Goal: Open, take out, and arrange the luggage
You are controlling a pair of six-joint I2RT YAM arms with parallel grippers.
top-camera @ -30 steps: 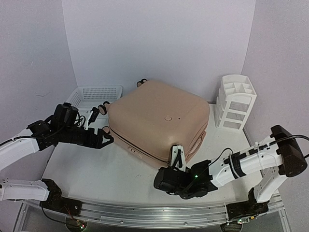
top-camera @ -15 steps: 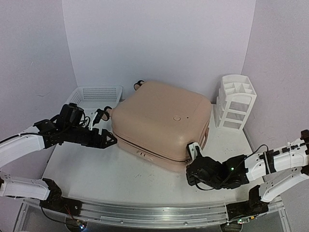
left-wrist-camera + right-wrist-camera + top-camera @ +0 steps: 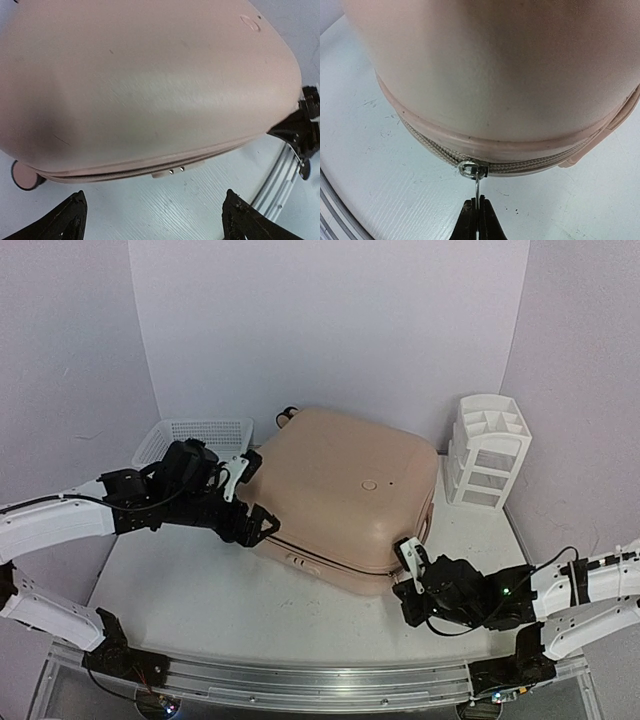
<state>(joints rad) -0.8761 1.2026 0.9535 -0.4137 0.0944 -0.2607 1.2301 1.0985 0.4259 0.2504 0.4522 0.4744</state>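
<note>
1. As viewed from overhead, found the luggage (image 3: 340,495) lying flat at centre frame on the white surface (image 3: 200,600), peach-pink shell up, both halves together along the zip line.
2. Noted one caster wheel (image 3: 288,415) poking out at the upper-left corner of the shell. Noted another at the lower left of the left wrist view.
3. Found the left gripper (image 3: 252,495) left of centre, at the left corner of the luggage, jaws spread wide and holding nothing.
4. Saw its fingertips (image 3: 76,212) at the bottom edge of the left wrist view, over bare surface and short of the shell. Cannot tell from overhead whether either finger touches the shell.
5. Found the right gripper (image 3: 410,558) lower right of centre, at the near-right corner of the luggage, pressed together and pinching the zipper pull (image 3: 477,185).
6. Noted the pull running straight from the fingertips up to the slider ring (image 3: 469,169), which sits on the beige zip tape just under the shell lip.
7. Logged a white mesh basket (image 3: 195,435) at upper left, behind the left arm and near the luggage.
8. Logged a white drawer organizer (image 3: 488,455) upright at right of frame, apart from the shell.
</note>
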